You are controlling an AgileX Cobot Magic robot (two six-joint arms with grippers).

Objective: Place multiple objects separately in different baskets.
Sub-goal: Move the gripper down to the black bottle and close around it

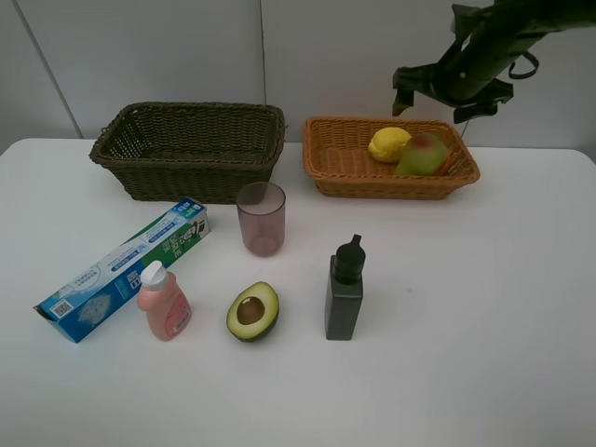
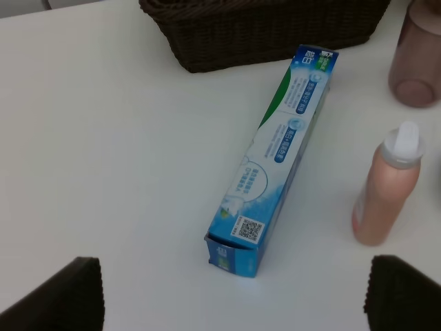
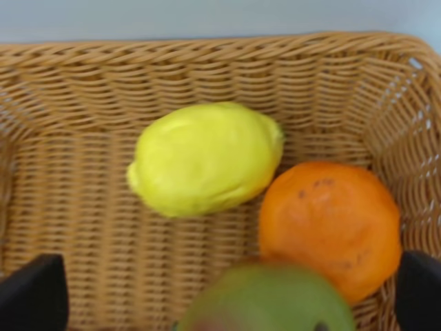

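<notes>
1. The worktop [image 1: 484,354] carries 5 unsorted things in front and 2 baskets at the back
2. The dark olive basket [image 1: 186,182] shows nothing inside. The shallower tan basket [image 1: 340,168] holds the lemon [image 1: 388,143], green-red pear [image 1: 422,155] and orange [image 3: 331,224]
3. The right end effector [image 1: 442,104] hangs above the tan basket, spread and empty. The left end effector [image 2: 238,296], also spread and empty, hovers back from the toothpaste box [image 2: 275,165]
4. That long box lies slanted near the dark basket. Gripped off-centre, it could tip or catch on the rim
5. The dark square bottle [image 1: 344,291] and pink pump bottle [image 1: 164,303] stand upright. A passing arm could topple them, especially the pink one, which is just beside the box
6. The pinkish cup [image 1: 261,219] and halved avocado [image 1: 252,311] sit mid-worktop
7. Only the right wrist view reveals the orange. The high view hides it behind the pear and never shows the left end effector
</notes>
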